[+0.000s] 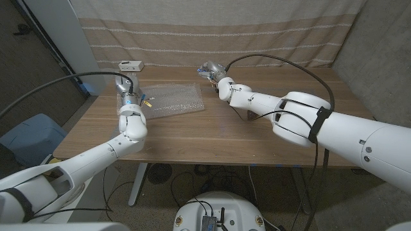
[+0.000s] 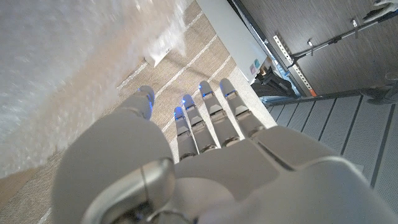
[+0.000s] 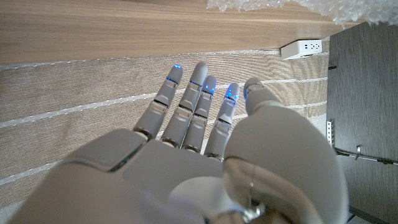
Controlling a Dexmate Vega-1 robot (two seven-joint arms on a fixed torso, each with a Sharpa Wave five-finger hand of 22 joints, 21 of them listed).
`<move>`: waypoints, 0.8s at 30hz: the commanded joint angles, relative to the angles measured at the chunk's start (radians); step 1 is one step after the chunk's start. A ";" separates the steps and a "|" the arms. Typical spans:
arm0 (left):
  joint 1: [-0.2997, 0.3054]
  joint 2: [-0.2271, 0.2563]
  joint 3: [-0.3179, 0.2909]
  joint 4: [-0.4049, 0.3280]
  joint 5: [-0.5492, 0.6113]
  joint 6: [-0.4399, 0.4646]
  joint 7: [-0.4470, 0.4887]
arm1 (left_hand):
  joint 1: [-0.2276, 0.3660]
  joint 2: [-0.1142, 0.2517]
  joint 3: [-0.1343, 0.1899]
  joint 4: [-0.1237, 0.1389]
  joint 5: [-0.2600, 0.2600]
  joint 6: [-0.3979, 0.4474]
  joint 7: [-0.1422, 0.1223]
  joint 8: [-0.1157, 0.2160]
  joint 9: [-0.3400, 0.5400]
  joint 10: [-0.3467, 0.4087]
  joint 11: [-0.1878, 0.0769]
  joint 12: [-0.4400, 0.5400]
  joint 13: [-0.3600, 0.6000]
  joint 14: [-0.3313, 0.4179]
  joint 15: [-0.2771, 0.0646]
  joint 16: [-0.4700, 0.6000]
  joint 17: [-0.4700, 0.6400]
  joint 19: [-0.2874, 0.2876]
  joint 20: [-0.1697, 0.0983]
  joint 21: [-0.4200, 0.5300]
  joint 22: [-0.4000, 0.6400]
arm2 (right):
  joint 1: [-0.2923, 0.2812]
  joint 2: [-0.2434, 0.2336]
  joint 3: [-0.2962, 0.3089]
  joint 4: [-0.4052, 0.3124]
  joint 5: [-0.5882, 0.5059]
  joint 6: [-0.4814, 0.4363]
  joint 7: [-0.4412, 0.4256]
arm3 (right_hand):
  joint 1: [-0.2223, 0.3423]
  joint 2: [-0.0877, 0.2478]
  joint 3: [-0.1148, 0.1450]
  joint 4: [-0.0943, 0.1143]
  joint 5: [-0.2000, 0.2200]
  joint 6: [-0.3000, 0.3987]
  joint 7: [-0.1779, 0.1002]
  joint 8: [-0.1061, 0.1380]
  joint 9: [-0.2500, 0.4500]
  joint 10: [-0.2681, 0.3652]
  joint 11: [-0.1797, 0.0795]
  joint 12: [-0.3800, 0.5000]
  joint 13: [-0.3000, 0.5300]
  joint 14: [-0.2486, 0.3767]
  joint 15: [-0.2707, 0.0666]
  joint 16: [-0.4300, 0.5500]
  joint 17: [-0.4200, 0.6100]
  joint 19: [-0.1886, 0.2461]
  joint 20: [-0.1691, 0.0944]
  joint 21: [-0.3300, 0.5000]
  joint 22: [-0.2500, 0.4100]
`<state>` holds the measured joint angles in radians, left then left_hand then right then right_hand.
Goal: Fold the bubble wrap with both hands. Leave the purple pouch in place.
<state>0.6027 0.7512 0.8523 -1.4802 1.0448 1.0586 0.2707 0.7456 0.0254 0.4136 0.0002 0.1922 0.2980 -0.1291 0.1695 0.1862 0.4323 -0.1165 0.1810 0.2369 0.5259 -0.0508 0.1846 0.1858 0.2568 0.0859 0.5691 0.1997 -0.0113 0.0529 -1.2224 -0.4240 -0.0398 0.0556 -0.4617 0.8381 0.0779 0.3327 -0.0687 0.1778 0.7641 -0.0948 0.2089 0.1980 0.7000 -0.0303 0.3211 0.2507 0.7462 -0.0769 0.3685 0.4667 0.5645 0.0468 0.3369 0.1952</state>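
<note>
A clear sheet of bubble wrap (image 1: 172,100) lies spread on the wooden table (image 1: 244,138), left of the middle. My left hand (image 1: 127,90) stands at its left edge, fingers stretched out and apart, holding nothing. In the left wrist view the left hand (image 2: 205,143) reaches past the bubble wrap (image 2: 56,68). My right hand (image 1: 210,69) hovers just beyond the sheet's far right corner, fingers partly curled, empty. In the right wrist view the right hand (image 3: 205,124) points at the curtain, with a corner of the bubble wrap (image 3: 348,9) beside it.
A small white box (image 1: 130,65) sits at the table's far left edge, close behind my left hand; the box (image 3: 301,48) shows in the right wrist view too. A striped curtain (image 1: 218,32) hangs behind the table. Bare wood spreads over the right half and front.
</note>
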 commanded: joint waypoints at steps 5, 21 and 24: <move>-0.049 -0.087 0.048 0.112 -0.012 0.065 0.198 | 0.039 0.053 0.029 -0.027 0.028 0.013 0.012 0.025 0.002 0.010 -0.003 0.026 -0.008 -0.016 -0.079 0.008 0.000 0.025 -0.013 0.007 -0.001 | -0.008 0.010 0.007 0.058 -0.023 0.064 -0.063 | -0.008 0.002 -0.002 0.000 0.008 0.006 0.005 0.003 0.002 0.000 -0.002 -0.001 -0.001 -0.004 -0.072 0.003 0.006 -0.005 0.001 0.000 0.003; 0.173 -0.001 -0.136 -0.310 -0.249 -0.029 0.213 | 0.051 0.108 0.081 -0.085 -0.020 0.354 0.055 0.098 0.006 0.252 0.009 0.096 -0.020 0.154 -0.092 0.035 -0.008 0.140 -0.001 0.067 -0.003 | -0.152 -0.285 0.048 -0.525 -0.250 0.017 0.003 | 0.094 0.058 0.062 -0.073 0.011 0.114 0.018 0.041 0.006 0.077 0.000 0.027 0.011 0.023 -0.082 0.009 0.019 0.053 -0.027 0.033 0.006; 0.198 0.008 -0.156 -0.364 -0.279 -0.018 0.187 | 0.037 0.114 0.085 -0.082 -0.021 0.408 0.066 0.107 0.007 0.293 0.006 0.108 -0.015 0.185 -0.093 0.040 -0.006 0.146 0.005 0.071 -0.004 | -0.173 -0.328 0.072 -0.633 -0.275 -0.027 0.105 | 0.091 0.061 0.063 -0.071 0.010 0.110 0.016 0.040 0.006 0.076 -0.001 0.026 0.012 0.022 -0.082 0.007 0.019 0.051 -0.027 0.033 0.006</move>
<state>0.5774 0.6894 0.8795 -1.4236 0.8904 1.0553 0.4801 0.8008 0.1386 0.4902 -0.0789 0.1733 0.6688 -0.0694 0.2687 0.1887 0.6923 -0.1087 0.2749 0.2153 0.6832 -0.0651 0.2152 0.1766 0.3937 0.0859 0.6302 0.1952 -0.0954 -0.0701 -1.2077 -0.5156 -0.0711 0.1295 -0.5302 0.9256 0.1359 0.3914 -0.1346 0.1855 0.8701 -0.0715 0.2480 0.2023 0.7808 -0.0286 0.3446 0.2582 0.7703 -0.0847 0.3802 0.4847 0.6130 0.0232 0.3600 0.1980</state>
